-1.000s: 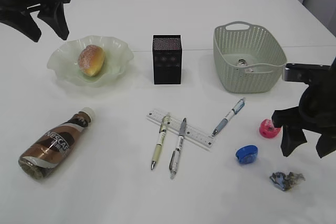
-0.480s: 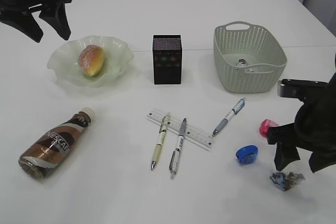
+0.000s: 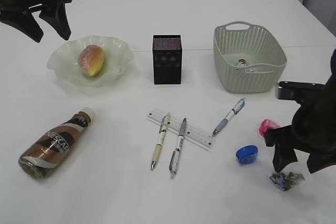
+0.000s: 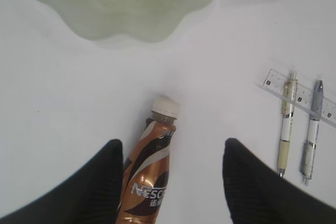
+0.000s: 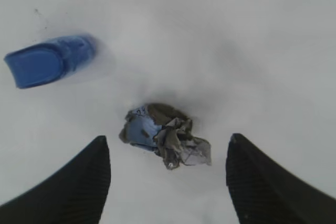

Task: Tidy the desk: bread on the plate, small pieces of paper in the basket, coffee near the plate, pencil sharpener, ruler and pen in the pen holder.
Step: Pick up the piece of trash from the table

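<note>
A translucent, glossy pale-green glass-like plate [image 3: 63, 64] sits on the matt white tabletop [image 3: 105, 192], far from a perforated sage plastic basket [image 3: 231, 61] and crinkled blue-grey scrap paper [image 5: 165, 141].

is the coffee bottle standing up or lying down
Lying down. The coffee bottle rests on its side on the table, its white cap pointing toward the plate.
</note>
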Robot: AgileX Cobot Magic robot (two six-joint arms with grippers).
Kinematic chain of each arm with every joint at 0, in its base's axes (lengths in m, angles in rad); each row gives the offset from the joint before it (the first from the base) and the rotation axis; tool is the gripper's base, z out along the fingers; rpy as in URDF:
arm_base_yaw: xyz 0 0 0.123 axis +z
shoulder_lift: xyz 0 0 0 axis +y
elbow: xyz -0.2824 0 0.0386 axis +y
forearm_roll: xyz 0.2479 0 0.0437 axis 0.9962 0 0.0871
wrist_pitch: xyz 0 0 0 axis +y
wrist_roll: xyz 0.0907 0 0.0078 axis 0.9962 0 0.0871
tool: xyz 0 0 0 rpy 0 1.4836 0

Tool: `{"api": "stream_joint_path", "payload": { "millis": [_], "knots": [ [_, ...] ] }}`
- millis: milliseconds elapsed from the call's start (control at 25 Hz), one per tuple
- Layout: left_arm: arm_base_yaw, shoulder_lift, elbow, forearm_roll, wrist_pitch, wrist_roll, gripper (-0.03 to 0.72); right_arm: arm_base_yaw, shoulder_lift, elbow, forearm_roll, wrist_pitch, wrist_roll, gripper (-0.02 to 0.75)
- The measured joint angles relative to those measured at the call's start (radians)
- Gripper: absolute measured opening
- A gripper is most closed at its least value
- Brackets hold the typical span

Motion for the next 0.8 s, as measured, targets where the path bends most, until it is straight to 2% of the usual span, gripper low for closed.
{"api": "stream_joint_path", "payload": {
  "millis": [800],
  "knots": [
    [0.0,0.0,0.0,0.0,0.0,0.0,0.433,0.0,0.079,0.006,0.03,-0.023,-0.002,0.536]
  ]
}}
